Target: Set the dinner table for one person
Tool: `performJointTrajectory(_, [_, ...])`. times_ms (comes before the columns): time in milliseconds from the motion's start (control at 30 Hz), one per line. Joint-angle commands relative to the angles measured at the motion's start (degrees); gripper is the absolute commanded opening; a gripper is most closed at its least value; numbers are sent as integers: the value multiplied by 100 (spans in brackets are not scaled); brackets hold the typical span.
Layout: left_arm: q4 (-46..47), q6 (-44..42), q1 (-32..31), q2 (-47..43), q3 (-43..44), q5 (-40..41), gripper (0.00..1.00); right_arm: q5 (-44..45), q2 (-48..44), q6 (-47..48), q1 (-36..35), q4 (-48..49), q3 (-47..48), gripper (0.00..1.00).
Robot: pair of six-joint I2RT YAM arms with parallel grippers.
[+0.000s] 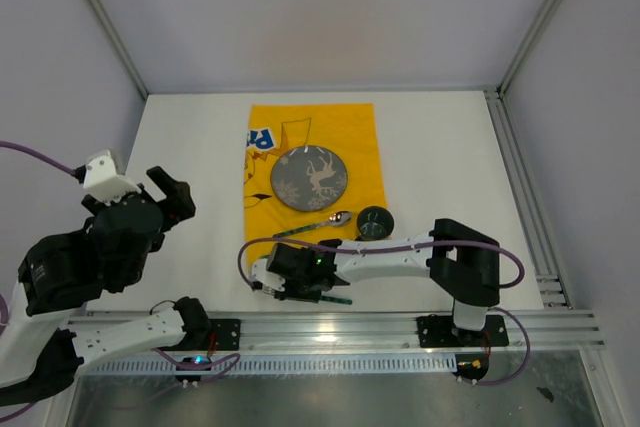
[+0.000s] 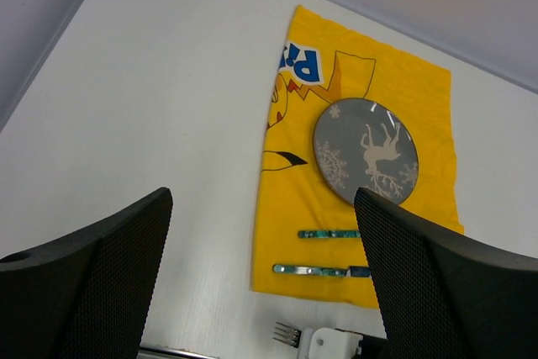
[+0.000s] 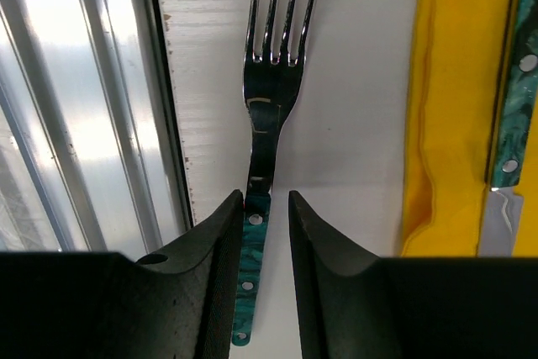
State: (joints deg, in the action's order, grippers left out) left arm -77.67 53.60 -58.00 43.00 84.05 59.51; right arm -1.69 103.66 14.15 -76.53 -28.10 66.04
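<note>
From the overhead camera I see the white desk [image 1: 200,147] filling the middle of the frame. A yellow cartoon-printed cloth [image 1: 355,137] lies on it just above centre. On the cloth sits a grey plate [image 1: 310,179] with a pale deer motif. Just below and to the plate's right a spoon [image 1: 340,217] rests, its bowl beside a small dark round dish [image 1: 375,222].

My right arm stretches across the lower part of that view toward the left. On its wrist camera the right gripper [image 3: 266,199] hangs low over a fork [image 3: 271,81]. The fork lies flat on a bare strip of desk, tines toward the top of the frame and teal handle running down between the fingers [image 3: 223,275]. The fingers are only slightly spread, astride the handle. The one on the frame's left sits right against it, while a sliver of white desk shows beside the other, so they are not yet pinching the fork. A metal rail [image 3: 84,124] runs along the left of that frame, and the cloth's edge with a teal-handled utensil [image 3: 508,149] runs down the right.

The left gripper [image 2: 262,199] is raised at the left of the overhead view, well apart from the tableware. On its own camera the two black fingers [image 2: 109,275] stand wide apart with nothing between them, framing the cloth and plate beyond.
</note>
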Motion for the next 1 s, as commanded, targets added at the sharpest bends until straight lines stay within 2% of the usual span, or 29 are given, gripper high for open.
performJointTrajectory(0, [-724, 19, 8, 15, -55, 105, 91, 46, -319, -307, 182, -125, 374, 32])
performJointTrajectory(233, [-478, -139, 8, 50, -222, 131, 92, 38, -820, -843, 420, -617, 962, 32])
performJointTrajectory(367, [-311, -253, 8, 59, -284, 175, 92, -85, -1023, -809, 429, -890, 1104, 34])
performJointTrajectory(400, [-284, -289, 8, 50, -284, 184, 92, -68, -1023, -783, 429, -969, 1147, 37])
performJointTrajectory(433, [-275, -298, 8, 59, -293, 202, 93, -59, -1040, -713, 420, -1039, 1122, 46])
performJointTrajectory(500, [-266, -333, 8, 68, -293, 211, 93, 54, -1137, -703, 429, -988, 973, 57])
performJointTrajectory(600, [-266, -316, 8, 50, -284, 245, 93, 143, -1295, -826, 429, -899, 613, 65])
performJointTrajectory(733, [-222, -307, 8, -38, -302, 290, 93, 363, -1050, -1107, 420, -724, 191, 64])
performJointTrajectory(967, [-310, -333, 8, 41, -231, 255, 93, -182, -487, -1301, 411, -390, -83, 56])
